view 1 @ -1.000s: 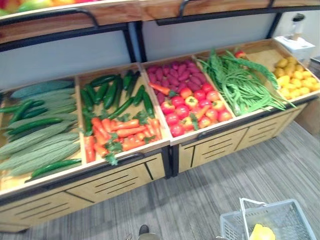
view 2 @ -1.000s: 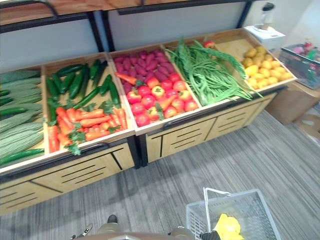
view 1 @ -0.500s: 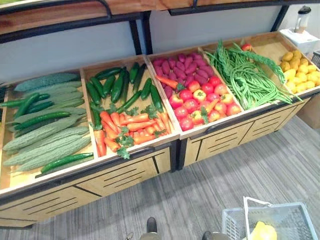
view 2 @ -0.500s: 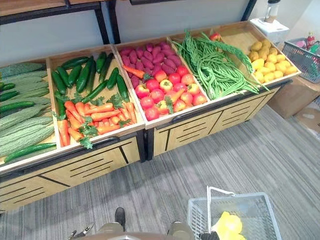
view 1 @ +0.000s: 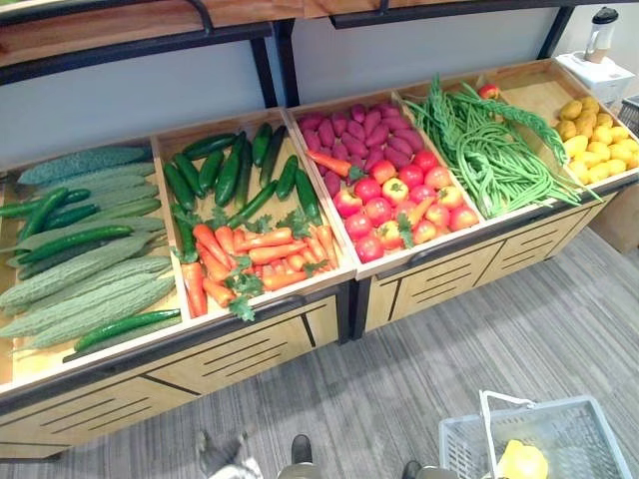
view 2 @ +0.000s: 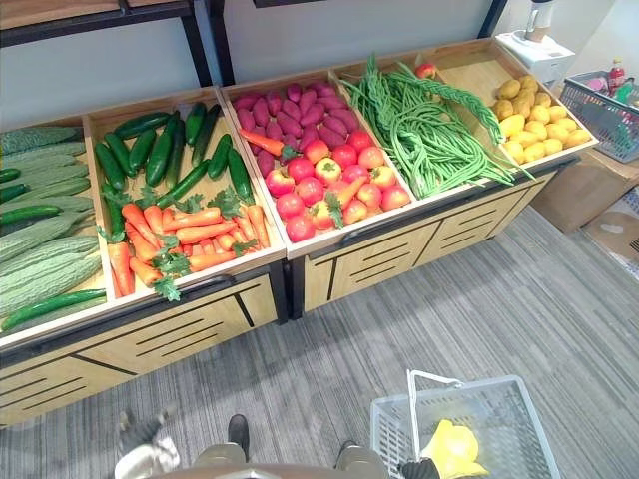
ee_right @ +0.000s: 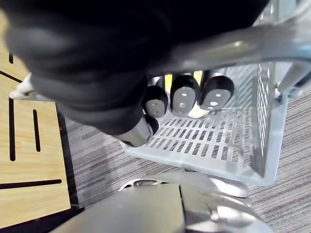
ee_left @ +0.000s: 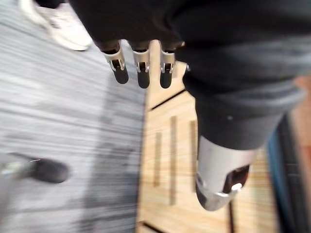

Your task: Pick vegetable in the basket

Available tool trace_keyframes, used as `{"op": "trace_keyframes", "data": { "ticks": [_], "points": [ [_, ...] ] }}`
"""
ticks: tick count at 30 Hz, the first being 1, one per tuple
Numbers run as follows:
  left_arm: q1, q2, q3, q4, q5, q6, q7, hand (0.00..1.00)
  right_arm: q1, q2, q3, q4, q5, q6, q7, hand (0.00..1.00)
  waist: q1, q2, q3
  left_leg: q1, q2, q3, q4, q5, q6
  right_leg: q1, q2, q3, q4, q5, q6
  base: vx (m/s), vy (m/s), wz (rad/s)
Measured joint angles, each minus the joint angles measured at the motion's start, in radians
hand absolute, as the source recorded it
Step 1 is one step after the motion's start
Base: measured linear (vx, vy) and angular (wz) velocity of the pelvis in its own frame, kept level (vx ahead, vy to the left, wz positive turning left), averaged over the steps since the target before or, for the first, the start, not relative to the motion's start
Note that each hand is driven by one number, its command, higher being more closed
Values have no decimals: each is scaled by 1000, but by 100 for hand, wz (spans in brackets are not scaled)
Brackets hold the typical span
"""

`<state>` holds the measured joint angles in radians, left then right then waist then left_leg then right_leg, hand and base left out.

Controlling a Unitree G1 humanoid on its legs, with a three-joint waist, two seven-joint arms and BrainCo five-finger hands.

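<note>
Left eye view: a wooden stand [view 1: 250, 351] is holding open bins of cucumbers [view 1: 230, 175], carrots [view 1: 250, 261], tomatoes [view 1: 399, 205] and beans [view 1: 489, 150]. Above the grey floor [view 1: 419, 369] in front of it, near the robot, a pale mesh basket [view 1: 584, 434] is showing at lower right, with a yellow vegetable [view 1: 522, 462] lying inside it. A blurred grey shape low on the left is probably the left hand [view 1: 222, 461].

Right eye view: the same bins are showing, and the yellow vegetable is sitting in the near corner of the basket, well apart from the stand.

Left wrist view: the left hand is hanging over the floor by the stand's front panel. Its fingers [ee_left: 143, 73] are pointing out fairly straight, its thumb [ee_left: 221, 180] is standing apart, and it is gripping nothing.

Right wrist view: the right hand [ee_right: 183, 99] is carrying the basket, its fingers curling round the metal handle [ee_right: 233, 46]. The mesh wall is hanging just past the dark fingertips.
</note>
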<state>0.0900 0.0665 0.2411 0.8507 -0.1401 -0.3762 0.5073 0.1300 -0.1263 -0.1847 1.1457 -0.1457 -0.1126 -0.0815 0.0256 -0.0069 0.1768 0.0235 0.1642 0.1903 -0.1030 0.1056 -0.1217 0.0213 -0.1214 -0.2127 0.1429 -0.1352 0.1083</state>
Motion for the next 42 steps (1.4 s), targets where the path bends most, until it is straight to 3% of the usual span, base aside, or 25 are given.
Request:
{"op": "trace_keyframes", "data": {
  "ticks": [3,6,9,14,19,24,29,35,42],
  "points": [
    [-49,30,2,-182,128,-54,135,0,-1,-6,6,-14,13,4,0,100,-9,5,5,-3,-4,-2,0,1,1,0,-4,2,-2,3,3,-12,8,-1],
    [-72,93,6,-294,256,-90,221,0,6,-14,7,-33,28,5,1,100,-28,10,8,-3,-5,3,0,-1,3,-4,-5,7,-2,3,3,11,4,-4],
    [-107,169,22,-338,338,-99,261,0,9,-22,6,-36,28,2,0,100,-27,16,11,-3,-1,23,0,-3,2,-17,0,28,-2,4,3,43,-11,-19],
    [-160,284,8,-336,426,-81,263,0,8,-36,24,-40,26,-9,3,100,-37,21,14,-2,5,58,3,-10,-4,-31,7,53,-2,10,-2,68,-9,-17],
    [-261,385,-62,-271,471,-5,187,0,-11,-63,48,-56,25,-32,10,100,-47,33,31,-3,9,106,6,-10,-4,-57,13,90,3,14,-6,36,0,-21],
    [-408,444,-145,-194,501,100,60,0,-55,-104,87,-100,25,-40,25,100,-52,45,86,-37,17,147,7,-9,-4,-131,19,123,36,18,-5,-23,5,-21],
    [-486,499,-200,-163,555,148,-15,0,-68,-110,142,-149,26,-41,25,100,-52,45,113,-61,27,166,7,-5,-10,-175,24,139,53,19,-7,26,-13,-13],
    [-553,498,-261,-162,555,216,-53,0,-92,-122,197,-204,27,-45,25,100,-51,39,133,-104,31,183,8,-1,-15,-246,24,158,97,18,-8,19,-2,-6],
    [-607,496,-269,-156,553,289,-38,0,-93,-134,232,-235,30,-44,19,100,-49,25,157,-143,40,185,77,-19,-13,-266,12,164,137,13,-16,-4,1,4]
  ]
}}
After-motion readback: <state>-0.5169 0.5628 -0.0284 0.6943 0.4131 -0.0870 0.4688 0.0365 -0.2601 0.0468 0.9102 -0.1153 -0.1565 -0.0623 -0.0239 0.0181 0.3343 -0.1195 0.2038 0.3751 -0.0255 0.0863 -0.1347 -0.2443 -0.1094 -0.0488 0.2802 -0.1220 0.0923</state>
